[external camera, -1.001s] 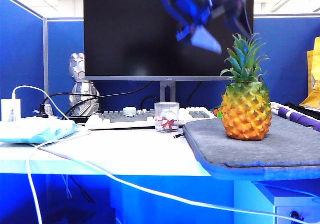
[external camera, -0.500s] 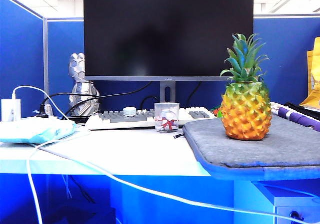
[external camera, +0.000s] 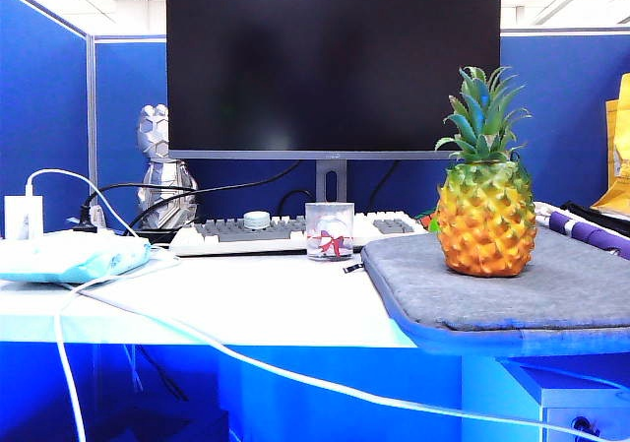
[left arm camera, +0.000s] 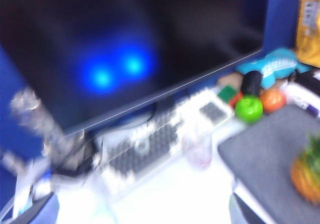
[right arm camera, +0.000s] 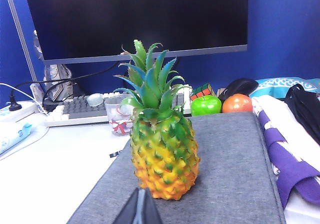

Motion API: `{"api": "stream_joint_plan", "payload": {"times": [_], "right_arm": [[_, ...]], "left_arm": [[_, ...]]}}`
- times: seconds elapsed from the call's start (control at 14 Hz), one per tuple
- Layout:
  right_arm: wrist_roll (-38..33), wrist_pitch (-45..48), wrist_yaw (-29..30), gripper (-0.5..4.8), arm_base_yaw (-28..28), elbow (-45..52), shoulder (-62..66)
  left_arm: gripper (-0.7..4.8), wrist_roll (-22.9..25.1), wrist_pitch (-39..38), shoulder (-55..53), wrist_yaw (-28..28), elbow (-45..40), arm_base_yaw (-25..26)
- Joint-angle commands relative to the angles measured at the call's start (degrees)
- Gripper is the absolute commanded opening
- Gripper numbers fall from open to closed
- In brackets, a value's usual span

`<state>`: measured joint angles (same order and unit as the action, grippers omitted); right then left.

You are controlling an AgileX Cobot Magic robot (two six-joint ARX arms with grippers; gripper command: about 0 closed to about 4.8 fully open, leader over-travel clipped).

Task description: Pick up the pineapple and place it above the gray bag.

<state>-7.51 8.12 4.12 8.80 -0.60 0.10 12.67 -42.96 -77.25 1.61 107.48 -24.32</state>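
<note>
The pineapple [external camera: 485, 216] stands upright on the gray bag [external camera: 512, 299] at the right of the desk, orange-yellow with a blue-green crown. In the right wrist view the pineapple [right arm camera: 164, 154] rises just beyond my right gripper [right arm camera: 140, 199], which is shut and empty and hovers low over the gray bag [right arm camera: 235, 174]. The left wrist view is blurred. My left gripper [left arm camera: 140, 209] is open with nothing in it, high over the desk and well away from the pineapple [left arm camera: 307, 176] and the gray bag [left arm camera: 265, 154]. Neither gripper shows in the exterior view.
A monitor [external camera: 333, 63], a keyboard [external camera: 295, 230] and a glass cup [external camera: 329, 230] stand behind the bag. A green toy fruit [right arm camera: 206, 105] and an orange one [right arm camera: 237, 103] lie past its far edge. A light-blue cloth bundle [external camera: 69, 255] and white cable [external camera: 197, 339] lie at the left.
My left arm, which hung blurred at the top of the exterior view above the pineapple, has left that view. The pineapple and bag have not moved.
</note>
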Motion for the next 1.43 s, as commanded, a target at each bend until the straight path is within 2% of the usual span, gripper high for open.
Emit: {"api": "stream_joint_plan", "payload": {"times": [0.07,0.21,0.29,0.36,0.57,0.71,0.86,1.0,1.14,1.43], "right_arm": [[-0.2,1.2,-0.1,-0.05,0.0,0.5,0.0],[-0.2,1.2,-0.1,-0.05,0.0,0.5,0.0],[-0.2,1.2,-0.1,-0.05,0.0,0.5,0.0],[-0.2,1.2,-0.1,-0.05,0.0,0.5,0.0],[-0.2,1.2,-0.1,-0.05,0.0,0.5,0.0],[-0.2,1.4,-0.1,-0.05,-0.1,0.5,0.0],[-0.2,1.5,-0.1,-0.05,-0.1,0.5,0.0],[-0.2,1.6,-0.1,-0.05,-0.1,0.5,0.0],[-0.2,1.6,-0.1,-0.05,-0.1,0.5,0.0],[-0.2,1.5,-0.1,-0.05,-0.1,0.5,0.0]], "left_arm": [[4.79,-0.9,0.5,9.1,3.5,-9.8,0.0],[4.79,-2.2,7.2,17.8,3.8,-21.2,0.0],[4.68,-2.4,12.8,23.6,6.0,-29.1,0.0],[3.55,-2.1,17.3,28.8,6.3,-36.1,0.0],[1.93,-2.2,22.5,41.0,7.4,-54.0,0.0],[1.17,-2.6,29.6,47.1,7.5,-66.2,0.0],[0.7,-3.4,38.6,52.5,7.7,-77.2,0.0],[0.51,-2.4,44.4,57.2,7.8,-85.3,0.0],[0.15,-3.5,49.1,60.7,8.3,-91.3,0.0],[0.15,-5.6,58.0,68.9,15.1,-102.9,0.0]]}}
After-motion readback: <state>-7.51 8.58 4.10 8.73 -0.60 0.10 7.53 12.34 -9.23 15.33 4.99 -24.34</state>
